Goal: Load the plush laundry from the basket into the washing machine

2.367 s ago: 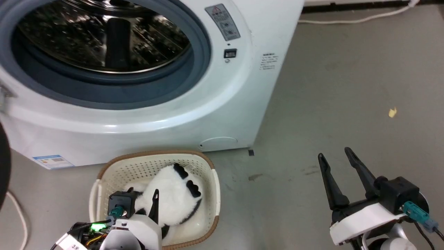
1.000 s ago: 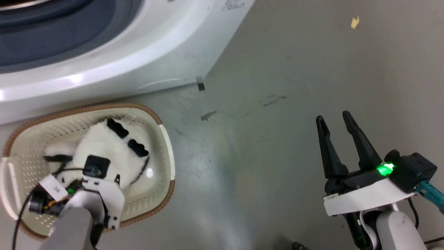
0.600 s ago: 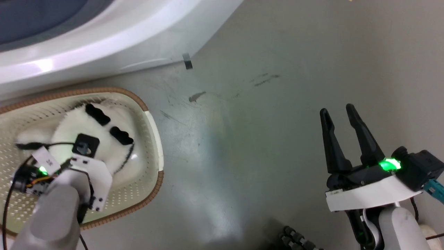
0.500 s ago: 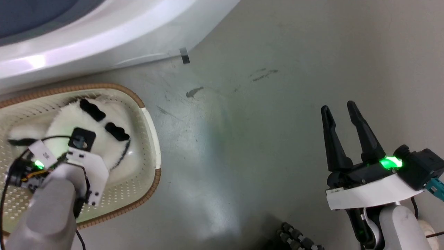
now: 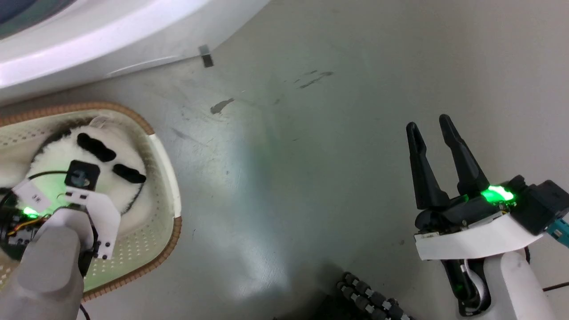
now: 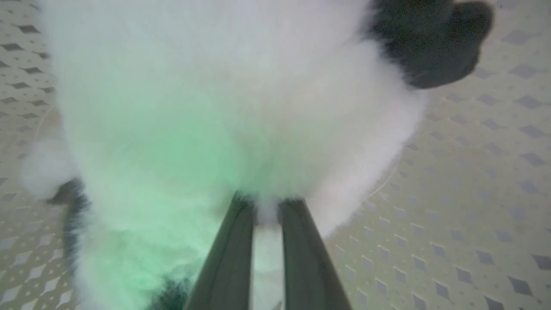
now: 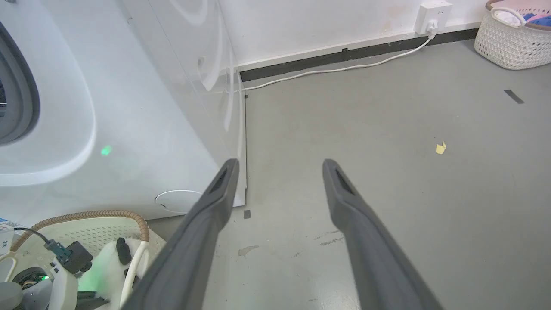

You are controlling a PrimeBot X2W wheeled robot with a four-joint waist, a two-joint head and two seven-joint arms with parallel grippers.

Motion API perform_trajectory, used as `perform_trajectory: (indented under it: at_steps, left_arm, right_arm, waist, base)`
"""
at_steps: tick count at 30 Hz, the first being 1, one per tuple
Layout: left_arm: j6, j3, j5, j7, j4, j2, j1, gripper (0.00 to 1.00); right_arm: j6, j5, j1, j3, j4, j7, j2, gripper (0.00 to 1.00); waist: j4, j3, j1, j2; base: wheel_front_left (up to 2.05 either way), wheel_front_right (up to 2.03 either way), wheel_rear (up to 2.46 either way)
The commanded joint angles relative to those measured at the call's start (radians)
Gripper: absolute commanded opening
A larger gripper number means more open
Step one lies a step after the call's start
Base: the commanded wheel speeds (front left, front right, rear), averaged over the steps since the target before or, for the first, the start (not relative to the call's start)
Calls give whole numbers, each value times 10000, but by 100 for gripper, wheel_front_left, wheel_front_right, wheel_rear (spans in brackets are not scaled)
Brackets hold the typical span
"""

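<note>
Your left pincer (image 6: 267,206) is pinched on a tuft of the fluffy white panda-like plush toy (image 6: 224,94), fingers nearly together with fur between. The toy lies straight off the fingertips, down in the cream perforated plastic basket (image 5: 165,146) with its brown rim. The white front-loading washing machine (image 5: 89,40) stands just beyond the basket's far rim, so I judge the lift goes up, then forward. Your right pincer (image 5: 427,122), spread and empty, hangs well apart over the grey floor (image 5: 311,178).

Black two-finger right gripper (image 5: 427,122) | white curved wrist shell (image 5: 471,242) | glowing green light (image 5: 495,194) | teal plug (image 5: 559,231) | pale grey left forearm (image 5: 49,273) | white screw-dotted bracket (image 5: 101,218)
</note>
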State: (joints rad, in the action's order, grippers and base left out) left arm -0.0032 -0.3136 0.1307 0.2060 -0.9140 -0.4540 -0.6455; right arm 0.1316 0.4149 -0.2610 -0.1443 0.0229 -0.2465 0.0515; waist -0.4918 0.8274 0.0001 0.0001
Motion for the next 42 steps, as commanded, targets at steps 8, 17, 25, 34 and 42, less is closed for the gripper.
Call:
perform_trajectory:
  at_steps: [8, 17, 25, 34, 42]
  left_arm:
    - [-58, -117, 566, -2049, -802, 780, 556, 0]
    - [-314, -371, 896, -4297, -1355, 2168, 1635, 0]
    - [-94, -356, 857, -4671, 482, 2646, 3098, 0]
    - [403, 542, 685, -4676, 5038, 2534, 5088, 0]
    - [521, 1197, 527, -4677, 7581, 2369, 5384, 0]
  right_arm:
    - [-9, -690, 113, 487, -214, -153, -13, 100]
    - [-9, -2079, 1441, 1093, -244, -153, -13, 100]
    - [-9, -2623, 2529, 1412, -261, -153, -13, 100]
    - [-9, -2799, 2944, 1236, -233, -153, -13, 100]
    - [-9, -2752, 2889, 1073, -150, -153, -13, 100]
  waist:
    - [706, -1874, -1, -1]
    - [2344, -4838, -1, -1]
    - [3430, -6650, -1, -1]
    - [3825, -7360, -1, -1]
    - [3584, -7028, -1, -1]
  base:
    - [0, 0, 0]
    - [0, 0, 0]
    - [0, 0, 0]
    - [0, 0, 0]
    - [0, 0, 0]
